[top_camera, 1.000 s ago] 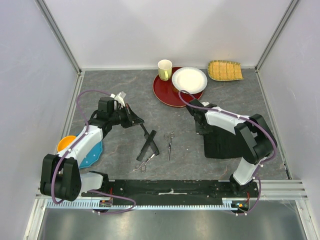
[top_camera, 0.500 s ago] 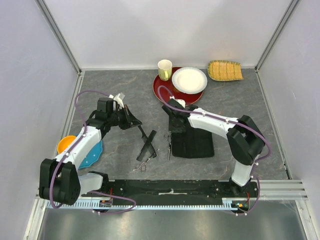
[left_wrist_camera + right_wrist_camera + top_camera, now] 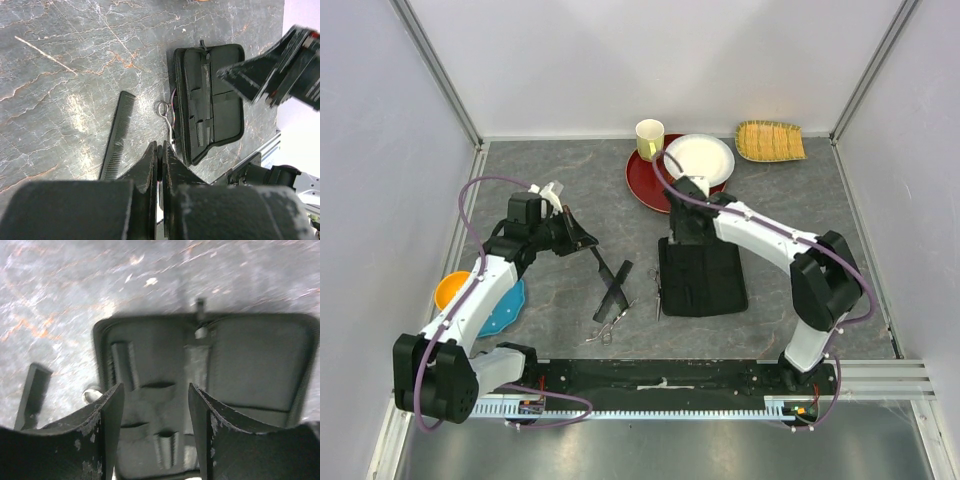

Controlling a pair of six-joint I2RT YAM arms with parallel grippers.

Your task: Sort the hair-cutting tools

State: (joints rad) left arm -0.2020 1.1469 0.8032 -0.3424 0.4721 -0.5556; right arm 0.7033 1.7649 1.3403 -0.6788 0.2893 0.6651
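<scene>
Two scissors lie flat: the upper scissors [image 3: 657,298] run near-to-far, rings far, just beside the open case [image 3: 705,278]; the lower scissors [image 3: 610,328] slant by the diagonal flat comb [image 3: 617,290]. The left gripper [image 3: 588,242] pinches a slim black tool [image 3: 605,265]. The right gripper [image 3: 155,390] hangs spread over the case, farther back than half a second ago.

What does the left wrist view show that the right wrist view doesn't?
Left wrist only: most of the black comb and the scissors lying full-length alongside the case, plus the left pincer. Right wrist only: a close, blurred look into the case's pockets, which look empty. Both: the open black case, one scissor ring at its edge, and the right pincer, open above it.
</scene>
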